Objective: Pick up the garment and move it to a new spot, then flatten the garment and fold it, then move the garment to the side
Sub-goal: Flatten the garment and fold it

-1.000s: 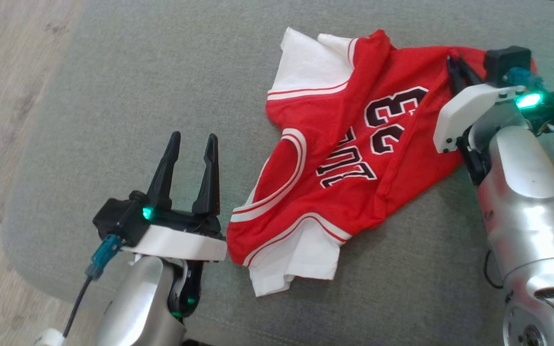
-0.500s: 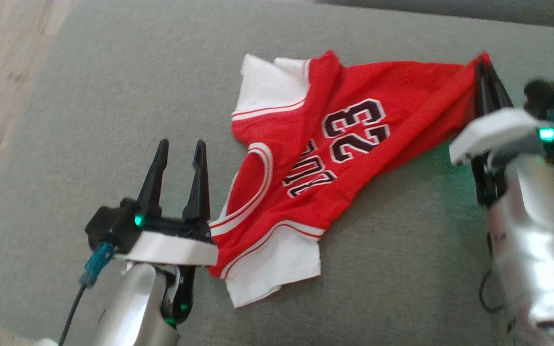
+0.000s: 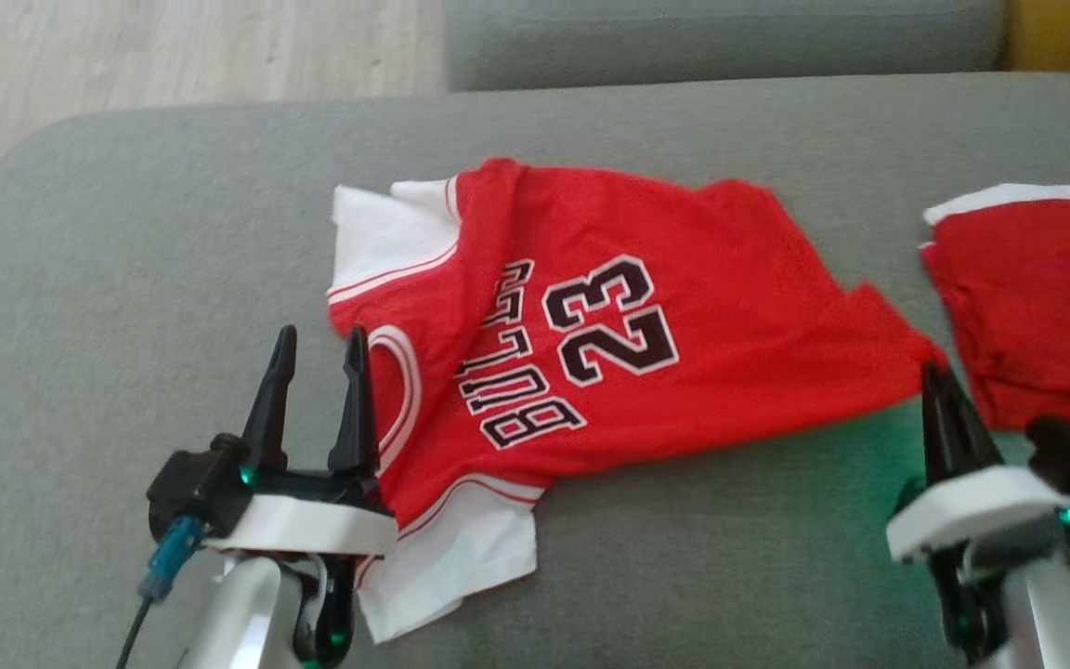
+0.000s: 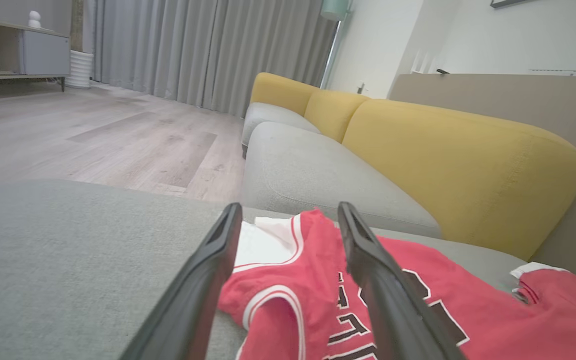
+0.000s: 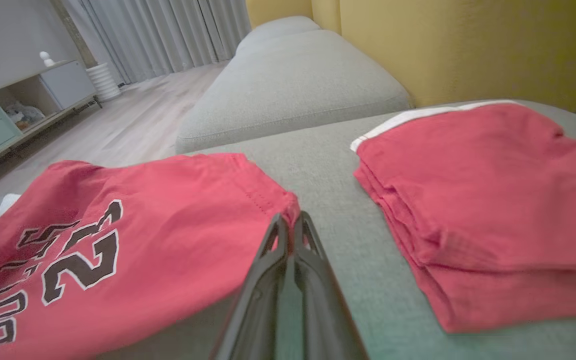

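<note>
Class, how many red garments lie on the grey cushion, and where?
2. The numbered jersey lies spread across the middle of the cushion; a folded red garment lies at the right, partly cut off by the head view's edge. Its layers might hide another piece.

Grey fabric sofa seat (image 3: 126, 232), red jersey with white sleeves (image 3: 684, 279) and black number 23 spread across its middle, folded red garment (image 3: 1037, 297) near its right edge
</note>
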